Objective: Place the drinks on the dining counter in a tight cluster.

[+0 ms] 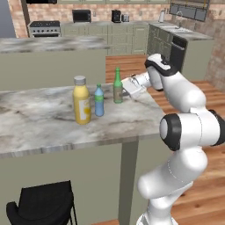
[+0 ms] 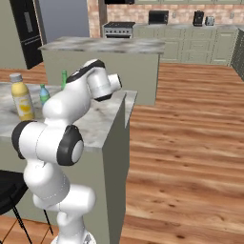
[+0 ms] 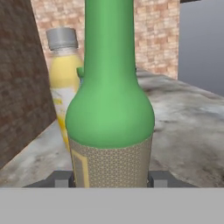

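Green glass bottle point(image 3: 109, 109) fills your hand view, fingers point(image 3: 161, 178) clamped on its patterned tan label, no legible writing. Held upright above marble worktop point(image 1: 44, 123) beside blue bottle point(image 1: 99, 100), yellow bottle point(image 1: 81, 100). Brick walls, wood floor point(image 2: 190, 143).

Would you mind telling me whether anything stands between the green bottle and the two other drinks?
Nothing visible does: bare marble lies between the green bottle, held between the fingers, and the blue bottle beside the yellow bottle.

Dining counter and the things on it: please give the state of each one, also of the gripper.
green bottle: upright above the dining counter, between the fingers
gripper: closed on the green bottle's body
blue bottle: upright, capped, free
yellow bottle: upright, capped, free, beside the blue bottle
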Controlling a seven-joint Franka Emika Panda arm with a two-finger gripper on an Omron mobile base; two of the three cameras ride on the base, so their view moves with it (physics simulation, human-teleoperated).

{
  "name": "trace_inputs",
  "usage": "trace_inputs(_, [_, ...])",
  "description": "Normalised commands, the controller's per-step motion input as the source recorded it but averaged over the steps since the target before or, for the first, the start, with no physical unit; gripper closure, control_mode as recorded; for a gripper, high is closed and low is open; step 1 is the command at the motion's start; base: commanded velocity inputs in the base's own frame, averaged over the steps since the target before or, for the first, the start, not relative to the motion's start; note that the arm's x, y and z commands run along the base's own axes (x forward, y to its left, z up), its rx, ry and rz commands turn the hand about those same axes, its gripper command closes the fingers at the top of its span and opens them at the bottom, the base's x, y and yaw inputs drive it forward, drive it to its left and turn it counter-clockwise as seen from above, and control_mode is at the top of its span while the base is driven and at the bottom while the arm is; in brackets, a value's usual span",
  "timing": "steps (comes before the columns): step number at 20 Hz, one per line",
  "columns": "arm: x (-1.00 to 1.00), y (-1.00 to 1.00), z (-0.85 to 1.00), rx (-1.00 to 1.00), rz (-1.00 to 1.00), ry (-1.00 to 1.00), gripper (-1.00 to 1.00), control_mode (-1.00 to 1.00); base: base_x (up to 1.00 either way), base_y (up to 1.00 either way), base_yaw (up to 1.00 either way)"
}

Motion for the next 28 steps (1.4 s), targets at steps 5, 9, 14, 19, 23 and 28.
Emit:
trace_inputs(5, [0.00,0.03,-0.27,0.00,0.00,-0.03,1.00,-1.00,0.00,0.00,0.00])
trace_inputs(9, [0.00,0.03,-0.26,0.00,0.00,-0.06,1.00,-1.00,0.00,0.00,0.00])
trace_inputs(14, [0.00,0.24,-0.18,0.00,0.00,-0.08,1.00,-1.00,0.00,0.00,0.00])
trace_inputs(19, [0.06,0.10,-0.02,0.00,0.00,-0.05,1.00,-1.00,0.00,0.00,0.00])
trace_inputs(23, [0.18,0.14,0.00,0.00,0.00,-0.01,1.00,-1.00,0.00,0.00,0.00])
trace_inputs(28, [0.09,0.19,0.00,0.00,0.00,0.00,1.00,-1.00,0.00,0.00,0.00])
